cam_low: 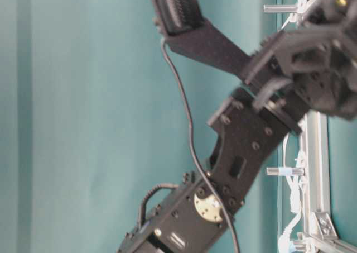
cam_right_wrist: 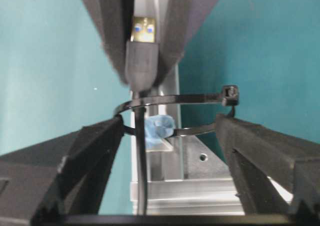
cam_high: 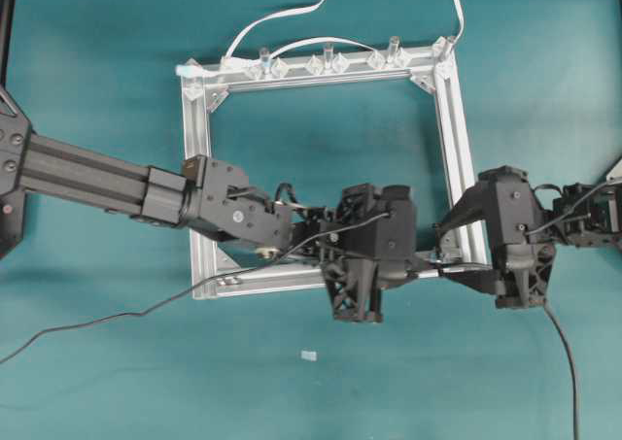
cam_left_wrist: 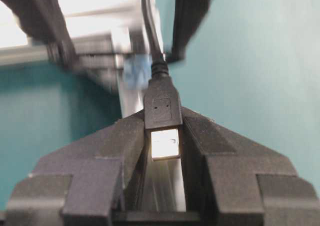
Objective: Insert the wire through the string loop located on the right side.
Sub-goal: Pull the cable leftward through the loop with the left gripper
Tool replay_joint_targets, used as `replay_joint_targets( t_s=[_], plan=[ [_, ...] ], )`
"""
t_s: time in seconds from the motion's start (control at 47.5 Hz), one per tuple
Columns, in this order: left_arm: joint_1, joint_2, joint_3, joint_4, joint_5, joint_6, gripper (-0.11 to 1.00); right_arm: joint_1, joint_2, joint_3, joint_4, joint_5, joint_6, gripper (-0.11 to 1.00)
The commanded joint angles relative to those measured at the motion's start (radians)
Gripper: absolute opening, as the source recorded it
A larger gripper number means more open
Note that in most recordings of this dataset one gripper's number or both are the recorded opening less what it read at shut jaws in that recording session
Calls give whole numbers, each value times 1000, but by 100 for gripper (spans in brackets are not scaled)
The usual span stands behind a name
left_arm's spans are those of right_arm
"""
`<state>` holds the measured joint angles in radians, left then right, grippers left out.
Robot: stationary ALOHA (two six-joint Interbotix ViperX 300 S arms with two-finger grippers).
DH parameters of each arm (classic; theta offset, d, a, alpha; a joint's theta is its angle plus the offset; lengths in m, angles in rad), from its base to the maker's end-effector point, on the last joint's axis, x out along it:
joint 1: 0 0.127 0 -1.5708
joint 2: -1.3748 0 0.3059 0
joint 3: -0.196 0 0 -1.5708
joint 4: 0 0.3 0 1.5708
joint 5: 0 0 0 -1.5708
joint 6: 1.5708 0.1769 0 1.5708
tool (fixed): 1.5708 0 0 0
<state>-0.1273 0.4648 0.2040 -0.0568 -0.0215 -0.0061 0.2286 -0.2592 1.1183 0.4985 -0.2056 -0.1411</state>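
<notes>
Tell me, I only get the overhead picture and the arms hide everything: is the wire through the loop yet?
Observer: The right wrist view shows the wire crossing inside the loop, its plug on the far side; it looks threaded.
Operator: Who holds the plug?
Observer: The left gripper is shut on it.
Operator: And the right gripper?
Observer: The right gripper is open, one finger on each side of the loop.

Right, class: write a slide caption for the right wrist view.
Black USB-tipped wire, pinched by the left jaws, passes through the thin dark string loop between the open right jaws.
</notes>
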Motion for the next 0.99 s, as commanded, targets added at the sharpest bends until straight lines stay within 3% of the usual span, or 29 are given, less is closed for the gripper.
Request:
replay_joint_targets(
  t_s=[0.0, 0.4, 0.78, 0.969],
  plan=[
    [-5, -95, 38, 3, 21, -3, 22, -2, -8, -9, -2, -8, -2, 95],
    [-48, -282, 276, 2, 94, -11, 22, -2, -8, -9, -2, -6, -2, 95],
    [-78, -380, 394, -3, 114, -14, 22, 6, -8, -9, -2, -6, -2, 95],
    [-84, -466, 448, -5, 186, -14, 22, 8, -8, -9, -2, -6, -2, 95]
  ],
)
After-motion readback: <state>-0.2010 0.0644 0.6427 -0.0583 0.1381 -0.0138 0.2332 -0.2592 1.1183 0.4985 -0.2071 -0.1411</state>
